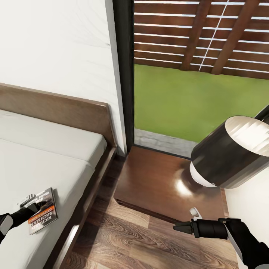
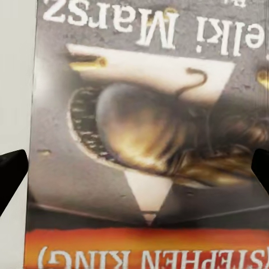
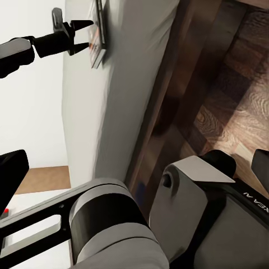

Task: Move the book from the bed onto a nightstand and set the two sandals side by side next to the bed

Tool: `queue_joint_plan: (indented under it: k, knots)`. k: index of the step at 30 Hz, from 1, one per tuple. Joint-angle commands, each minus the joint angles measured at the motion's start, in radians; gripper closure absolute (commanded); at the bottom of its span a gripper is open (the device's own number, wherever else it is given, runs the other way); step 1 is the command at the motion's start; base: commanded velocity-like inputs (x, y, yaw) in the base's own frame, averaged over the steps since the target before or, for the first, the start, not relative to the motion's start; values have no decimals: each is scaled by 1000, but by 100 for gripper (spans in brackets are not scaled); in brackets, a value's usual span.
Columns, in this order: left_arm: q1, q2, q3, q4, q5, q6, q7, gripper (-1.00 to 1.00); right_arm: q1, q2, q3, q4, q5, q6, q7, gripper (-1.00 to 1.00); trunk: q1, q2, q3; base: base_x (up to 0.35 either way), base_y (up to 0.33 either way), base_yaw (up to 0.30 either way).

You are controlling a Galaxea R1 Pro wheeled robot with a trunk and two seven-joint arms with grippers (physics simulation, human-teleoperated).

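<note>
The book (image 1: 45, 213) lies flat on the off-white mattress of the bed (image 1: 41, 149), close to its right edge. My left gripper (image 1: 37, 204) is open right over the book, one dark fingertip (image 2: 11, 171) at each side of the cover (image 2: 145, 140). The right wrist view also catches the left gripper (image 3: 87, 35), its fingers apart and their tips at the book (image 3: 98, 33). The nightstand (image 1: 149, 183) stands right of the bed, under the window. My right gripper (image 1: 175, 226) hovers open over the floor in front of the nightstand, holding nothing. The sandals are out of view.
A tall dark-framed window (image 1: 186, 104) looks onto grass behind the nightstand. A table lamp with a black shade and white base stands on the nightstand's right side. A narrow strip of wood-plank floor (image 1: 123, 239) runs between bed and nightstand. The dark bed frame (image 1: 89, 186) edges the mattress.
</note>
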Motion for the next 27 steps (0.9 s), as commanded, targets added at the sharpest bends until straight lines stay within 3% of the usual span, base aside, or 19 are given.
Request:
queue_joint_plan:
  k: [1, 27]
  knots:
    - [-1, 0, 8, -1, -2, 8, -5, -100, 0, 0, 0, 0, -1, 10, 3, -100, 0, 0, -1, 0, 0, 0]
    - [-1, 0, 8, -1, -2, 8, -5, -100, 0, 0, 0, 0, -1, 10, 3, -100, 0, 0, -1, 0, 0, 0]
